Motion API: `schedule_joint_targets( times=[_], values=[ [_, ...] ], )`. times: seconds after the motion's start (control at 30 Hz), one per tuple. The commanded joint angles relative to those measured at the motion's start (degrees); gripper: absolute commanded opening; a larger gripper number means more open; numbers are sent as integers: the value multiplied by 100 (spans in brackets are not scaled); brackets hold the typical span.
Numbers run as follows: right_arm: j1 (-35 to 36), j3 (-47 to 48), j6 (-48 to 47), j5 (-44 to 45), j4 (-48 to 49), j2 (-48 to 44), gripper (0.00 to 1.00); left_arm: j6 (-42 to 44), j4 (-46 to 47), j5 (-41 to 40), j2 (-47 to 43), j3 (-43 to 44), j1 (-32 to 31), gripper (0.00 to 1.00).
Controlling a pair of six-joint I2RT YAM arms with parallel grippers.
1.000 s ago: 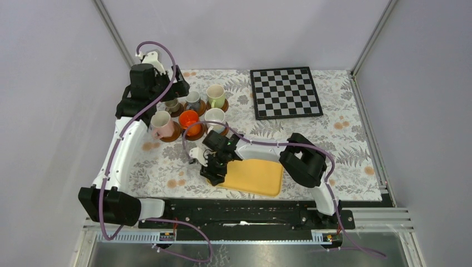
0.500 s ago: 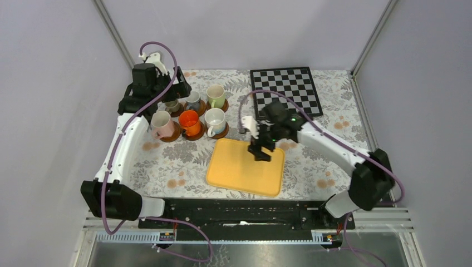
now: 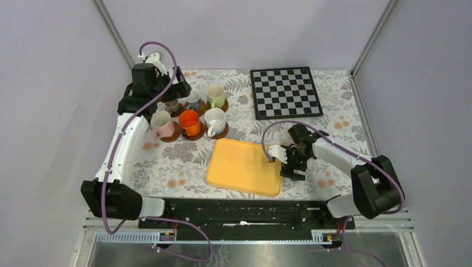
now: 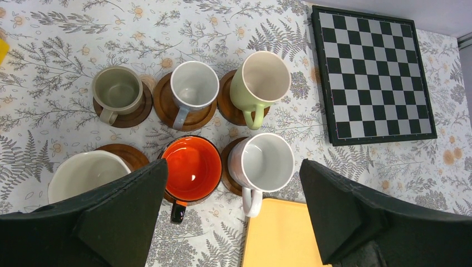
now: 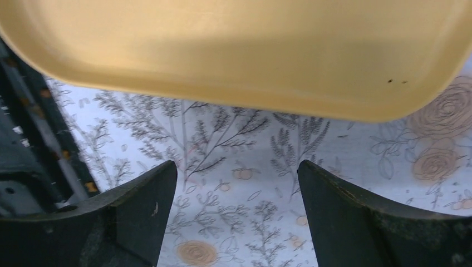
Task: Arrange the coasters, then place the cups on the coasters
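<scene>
All six cups [image 3: 189, 119] sit on coasters [image 4: 164, 104], two rows just past the tray's [image 3: 239, 167] far-left corner. Left tool [image 4: 231, 189] hangs wide open above them, empty. Right tool [image 5: 237, 172] is open too, empty, beside the tray's right edge.

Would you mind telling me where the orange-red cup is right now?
In the top view, the orange-red cup stands at the far left of the table, middle of the nearer row of three, between the pinkish cup and the white cup.
</scene>
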Motion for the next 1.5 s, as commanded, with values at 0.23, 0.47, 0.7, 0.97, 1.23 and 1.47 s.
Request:
schedule_joint_targets(
  times=[0.23,0.47,0.7,0.97,1.23,1.47],
  values=[
    [-72,255,-979,-234,808,859,87,-144,167,183,-49,59,95,99],
    [-58,709,-1324,-481,912,1487,88,-154,181,222,-37,26,166,99],
    [225,1086,-993,-589,918,1805,90,-197,188,283,16,25,224,99],
    [825,920,92,-505,1219,1809,93,-250,197,418,107,45,312,99],
    [1084,603,861,-341,1242,1602,97,-277,233,497,115,-10,387,99],
    [1069,50,903,-81,1037,1064,97,376,17,1076,108,90,397,99]
  ],
)
